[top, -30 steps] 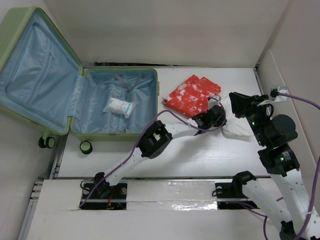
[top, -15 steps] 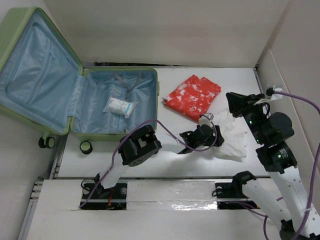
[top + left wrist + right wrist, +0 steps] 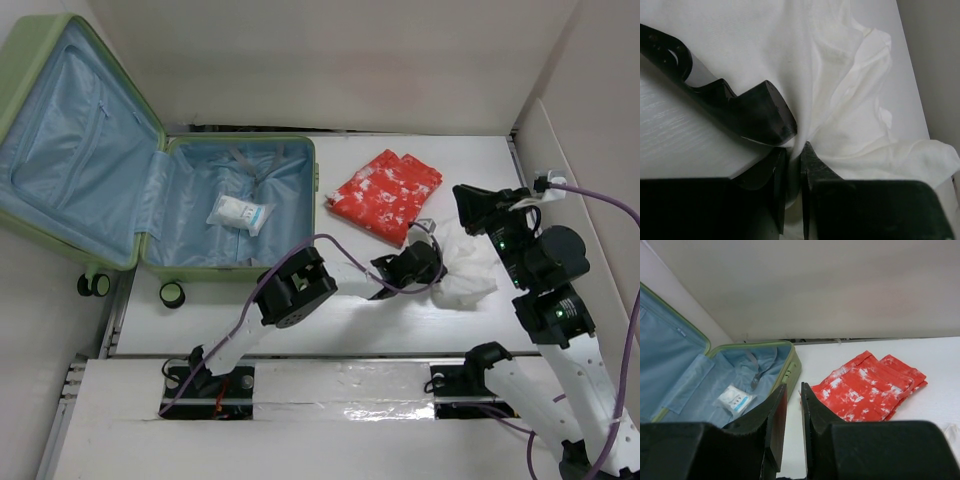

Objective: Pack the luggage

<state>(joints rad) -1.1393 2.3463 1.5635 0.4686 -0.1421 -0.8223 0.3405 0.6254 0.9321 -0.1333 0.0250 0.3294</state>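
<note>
On the white desk [image 3: 450, 330], the left gripper [image 3: 436, 267] reaches across to the right side and pinches a fold of a white cloth [image 3: 468, 272]. The wrist view gives the close-up: the gripper [image 3: 794, 145] is pressed onto a thin ridge of the cloth [image 3: 850, 100], which fans out crumpled beyond it. Just right of the cloth and a little farther back, the right gripper [image 3: 463, 198] hangs above the desk. Its own camera shows the right gripper [image 3: 792, 390] with its fingers slightly parted and nothing between them.

Farther back lies a folded red-and-white cloth [image 3: 385, 192], seen from above at a slant from the right wrist [image 3: 865, 390]. The luggage [image 3: 240, 272] lies open at the far left, its lid propped up beyond the desk's left edge and a white packet [image 3: 240, 213] on the blue lining. The right wrist view catches the luggage [image 3: 792, 367] and the packet [image 3: 734, 397] at an angle. Only the overhead view shows the wheels [image 3: 172, 294].

Half a second ago the white cloth trailed longer toward the near right, and now it is bunched tighter. The left gripper has swung back toward it. The luggage, packet and red-and-white cloth have not moved.
</note>
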